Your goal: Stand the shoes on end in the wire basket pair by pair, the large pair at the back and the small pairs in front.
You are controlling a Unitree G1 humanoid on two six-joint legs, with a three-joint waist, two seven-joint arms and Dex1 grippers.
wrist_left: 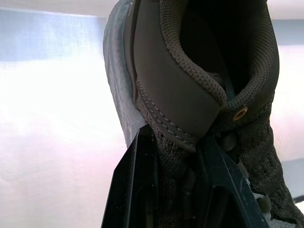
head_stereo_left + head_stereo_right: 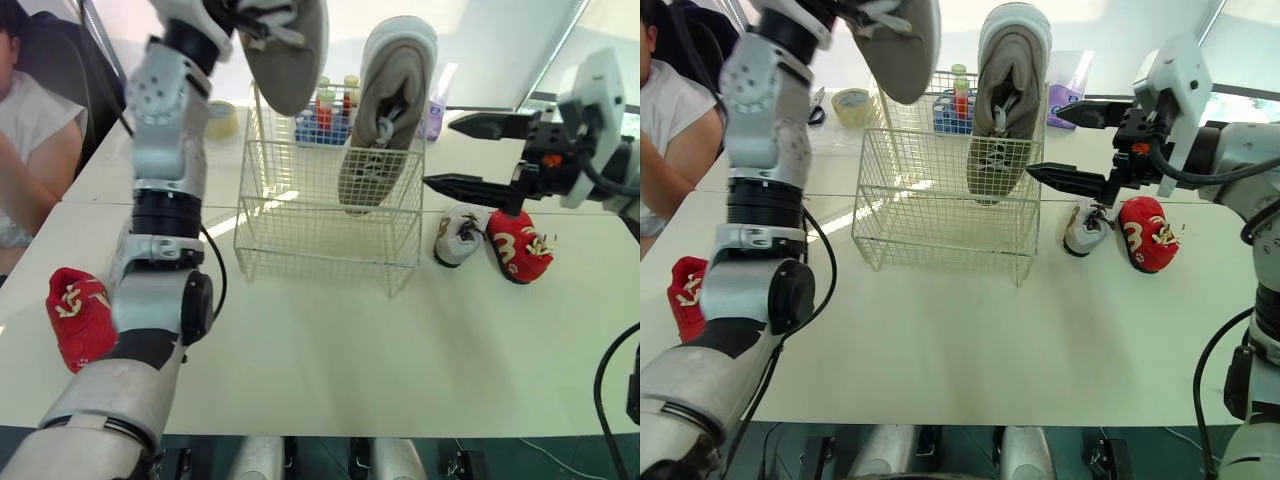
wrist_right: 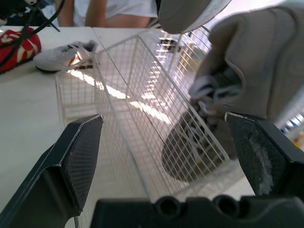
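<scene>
Our left arm [image 2: 160, 270] rises steeply by the desk's [image 2: 350, 350] left edge, holding a grey shoe [image 2: 290, 50] above the basket [image 2: 330, 240]; its mate [image 2: 385, 110] stands on end inside. Left wrist: our left gripper [image 1: 175, 140] clamps that shoe. Right wrist: our right gripper [image 3: 164, 118] gapes beside the basket.

You have white wire basket [image 2: 330, 240] upright on white table [image 2: 330, 370], toward far edge. One large grey knit sneaker [image 2: 385, 110] stands in its right end, toe down, sole facing back. Note second large grey sneaker [image 2: 290, 45] in air above basket's left end, side below collar pinched by left gripper [image 1: 175, 156]. Small red shoe with white laces [image 2: 78, 315] lies near table's left edge. Small white shoe [image 2: 458, 235] and second small red shoe [image 2: 518, 245] lie touching, just right of basket.
</scene>
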